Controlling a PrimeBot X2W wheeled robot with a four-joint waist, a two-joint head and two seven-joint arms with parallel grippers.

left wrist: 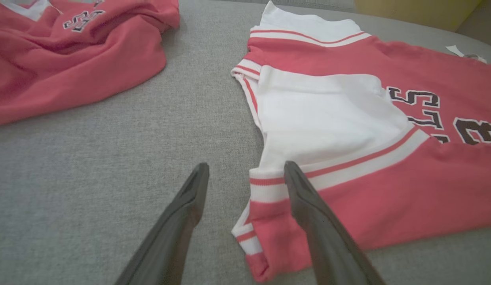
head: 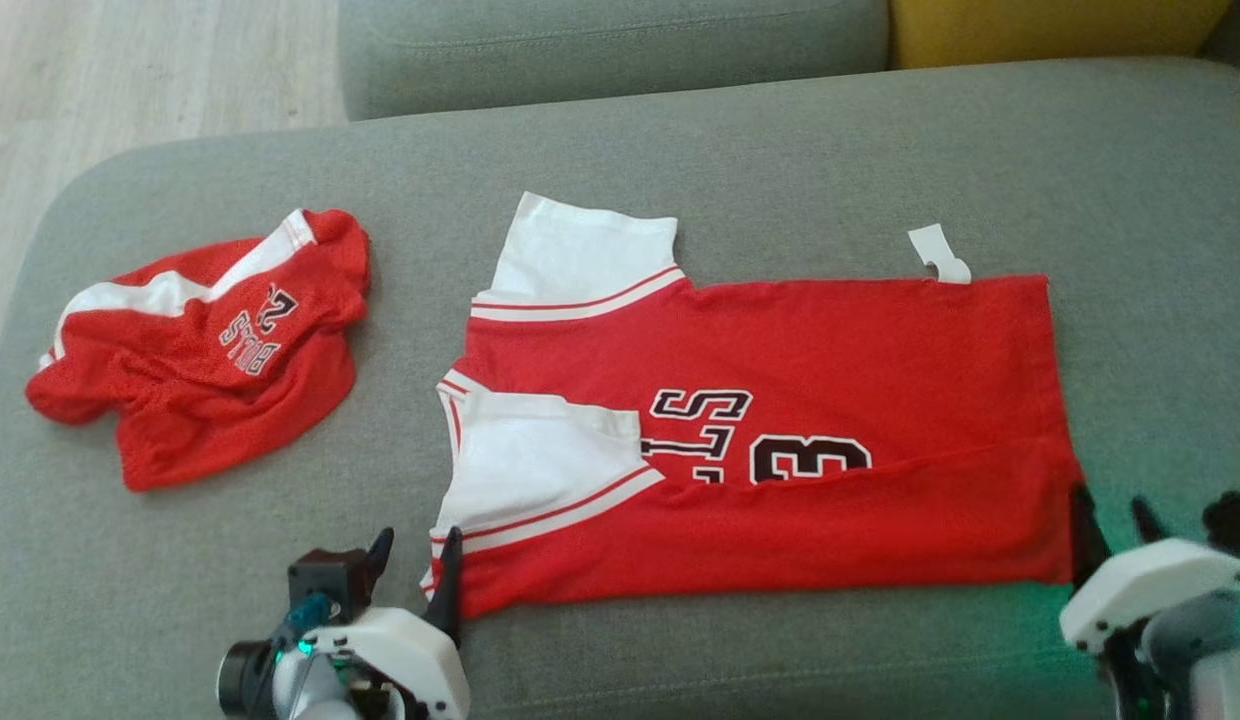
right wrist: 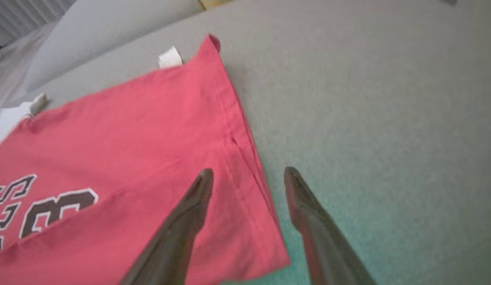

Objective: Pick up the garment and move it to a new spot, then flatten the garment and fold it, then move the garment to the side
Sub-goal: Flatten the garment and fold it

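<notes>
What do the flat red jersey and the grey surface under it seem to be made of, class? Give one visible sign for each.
The flat red jersey: soft matte knit cloth, possibly cotton or polyester; it lies limp, hems stitched. The grey surface: matte woven upholstery; fine weave grain shows.

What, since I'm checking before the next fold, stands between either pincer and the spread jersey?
Nothing visible. The left pincer stands open at the near sleeve corner of the jersey, the right pincer open at its near hem corner. The crumpled red garment lies apart, to the left.
</notes>
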